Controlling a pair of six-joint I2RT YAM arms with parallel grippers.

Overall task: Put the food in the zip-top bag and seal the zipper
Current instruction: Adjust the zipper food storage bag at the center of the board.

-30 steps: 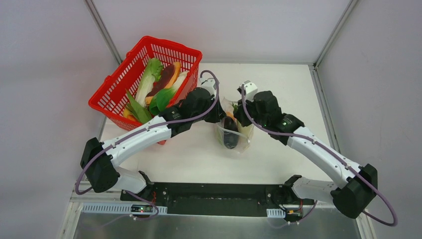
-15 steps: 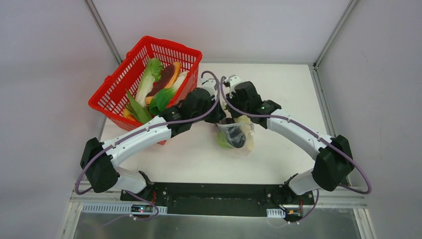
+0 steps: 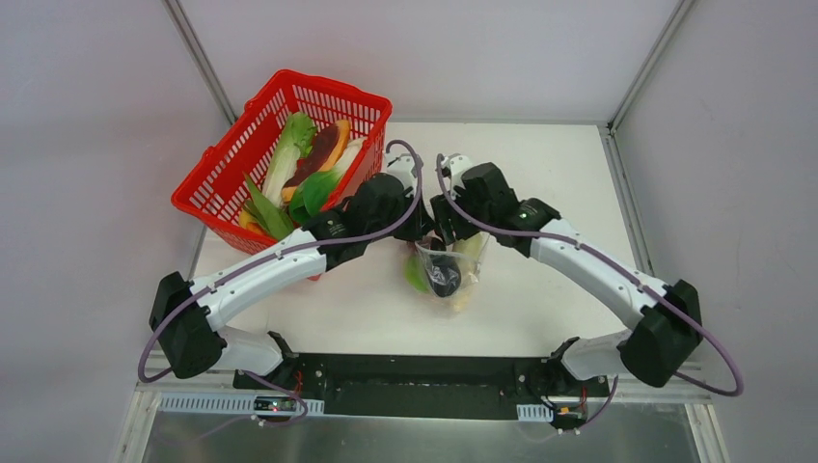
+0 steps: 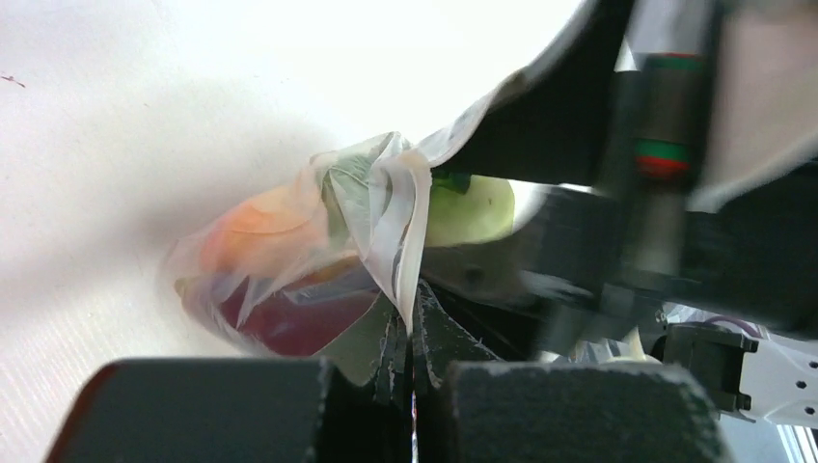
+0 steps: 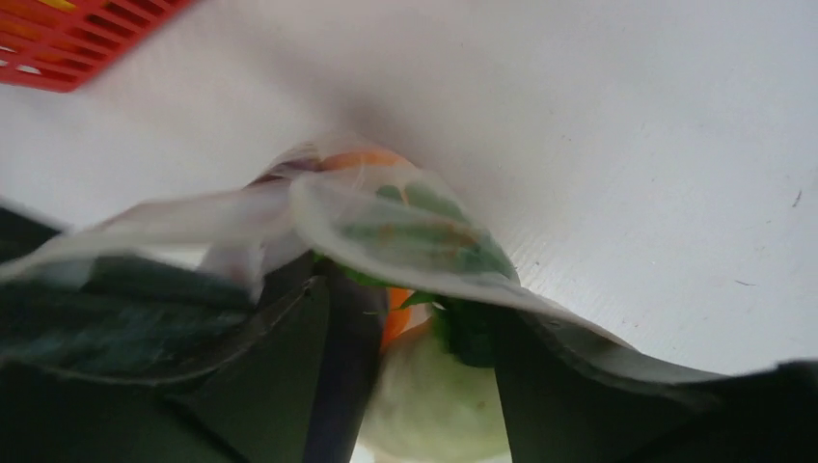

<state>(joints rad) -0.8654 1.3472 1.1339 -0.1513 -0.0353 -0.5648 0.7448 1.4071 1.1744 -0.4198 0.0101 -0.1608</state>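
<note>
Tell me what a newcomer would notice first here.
At the centre lies a clear zip-top bag stuffed with toy food, a dark eggplant showing through. The left end effector is shut on the bag's crumpled edge, while the right end effector stands open with the bag between its fingers. At the far left, a red basket brims with more toy produce.

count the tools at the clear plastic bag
2. The left tool is shut on the clear crinkly plastic bag's top edge; the right tool stands open around that edge beside it. Neither is hidden.
</note>
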